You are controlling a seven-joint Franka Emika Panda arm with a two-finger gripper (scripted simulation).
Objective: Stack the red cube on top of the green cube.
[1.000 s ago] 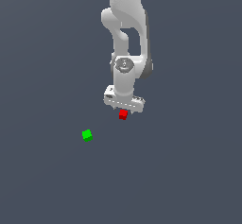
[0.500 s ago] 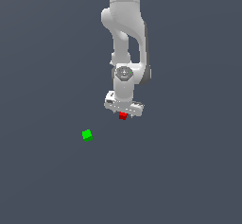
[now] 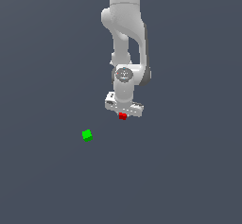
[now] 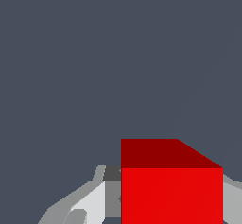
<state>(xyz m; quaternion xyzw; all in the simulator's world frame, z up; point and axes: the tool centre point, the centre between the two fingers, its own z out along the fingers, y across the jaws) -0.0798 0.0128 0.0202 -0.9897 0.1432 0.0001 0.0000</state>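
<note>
The red cube (image 3: pixel 123 116) is a tiny bright-red block directly under the white hand. My gripper (image 3: pixel 123 115) stands over it with its fingers pointing down. In the wrist view the red cube (image 4: pixel 171 190) looms large, and a grey finger (image 4: pixel 106 197) presses against each of its sides, so the gripper (image 4: pixel 172 194) is shut on it. The green cube (image 3: pixel 87 134), of like size, lies alone on the dark floor. It is towards the exterior view's left of the red cube and a little nearer the camera. It does not show in the wrist view.
A flat, dark grey-blue floor (image 3: pixel 189 171) fills both views. The white arm (image 3: pixel 125 34) rises straight up from the hand to the upper edge of the exterior view.
The hand has sunk a little lower around the red cube and turned slightly. The red cube and the green cube have stayed in place.
</note>
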